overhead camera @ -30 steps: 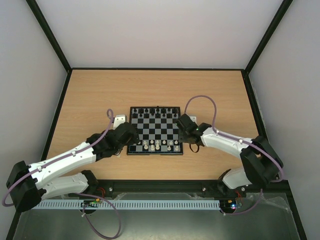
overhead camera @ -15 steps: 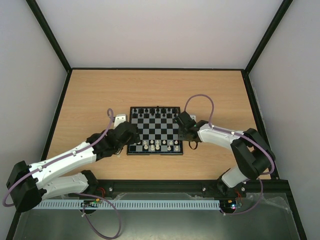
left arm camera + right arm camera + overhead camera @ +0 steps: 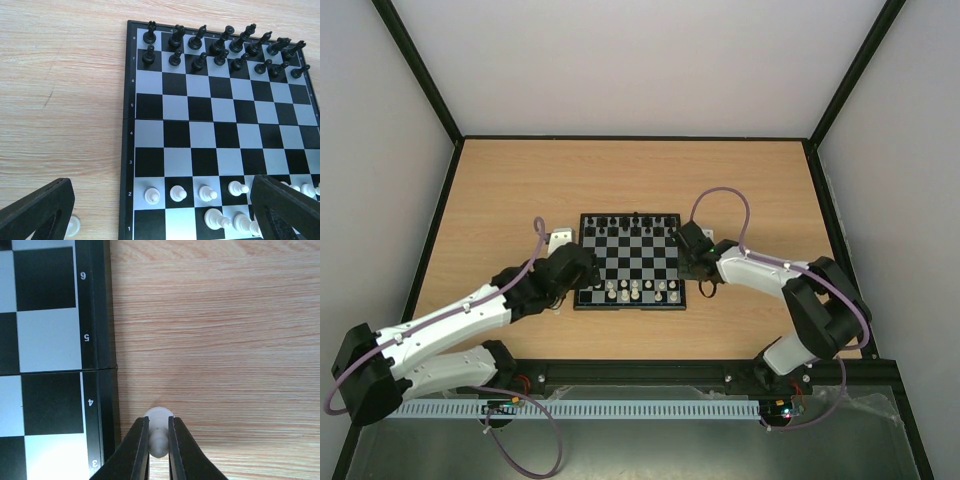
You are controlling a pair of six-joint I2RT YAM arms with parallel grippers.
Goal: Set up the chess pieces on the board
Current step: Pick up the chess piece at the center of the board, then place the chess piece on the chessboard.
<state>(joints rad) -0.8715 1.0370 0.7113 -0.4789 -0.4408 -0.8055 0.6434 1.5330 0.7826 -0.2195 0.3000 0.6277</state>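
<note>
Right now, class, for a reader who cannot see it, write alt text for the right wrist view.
The right gripper is shut on a whitish chess piece over the wooden table, just beside the board, whose black numbered rim runs down the picture's left. Its visible squares are bare.

Wood tbl [image 3: 620, 180], white walls [image 3: 640, 60].

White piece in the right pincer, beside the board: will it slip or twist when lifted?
The white piece looks smooth and rounded, so it may pivot between the right pincer's narrow fingers. It is tiny, probably very light, so lifting should be easy. Released off-upright, it would likely tip and roll.
</note>
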